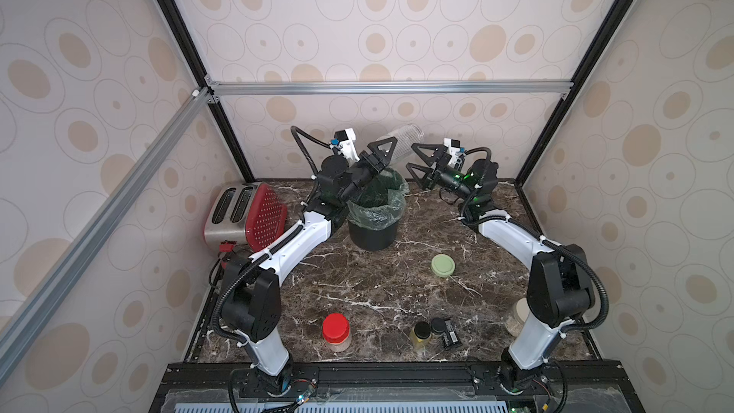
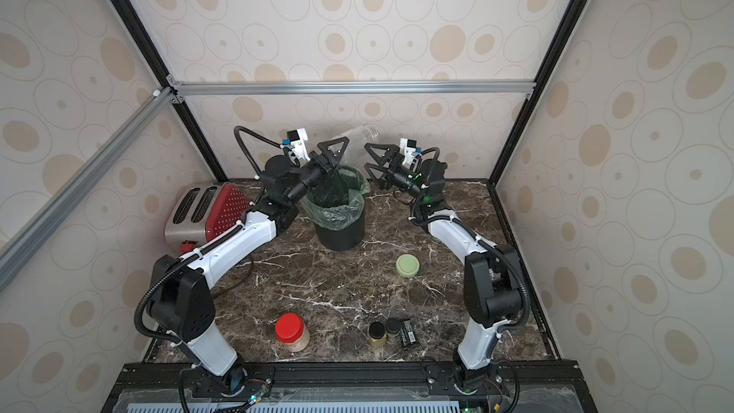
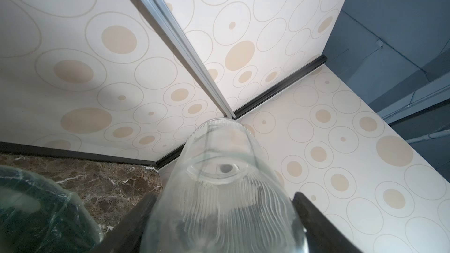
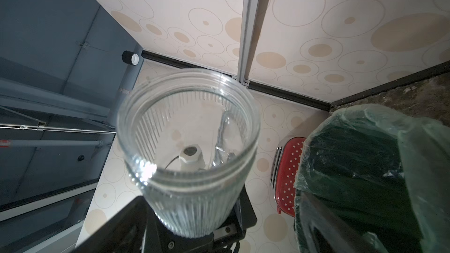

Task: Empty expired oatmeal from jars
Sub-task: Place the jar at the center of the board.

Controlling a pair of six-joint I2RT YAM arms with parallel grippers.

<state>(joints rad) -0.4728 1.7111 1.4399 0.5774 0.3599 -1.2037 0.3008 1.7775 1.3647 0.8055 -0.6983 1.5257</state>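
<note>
1. Dark marble tabletop [image 1: 377, 292], walled in by spotted wallpaper [image 1: 397, 33].
2. Far centre: black bin [image 1: 371, 237], green-lined.
3. Above its far rim, clamped in the left gripper [image 1: 383, 158]: clear ribbed jar [image 1: 403, 139], lidless, tilted, apparently empty.
4. Just right: right gripper [image 1: 411, 157], jaws wide apart, holding nothing.
5. Near left: red-lidded jar [image 1: 336, 331] holding oatmeal [image 1: 340, 345]; right of centre, pale green lid [image 1: 443, 265].
</note>
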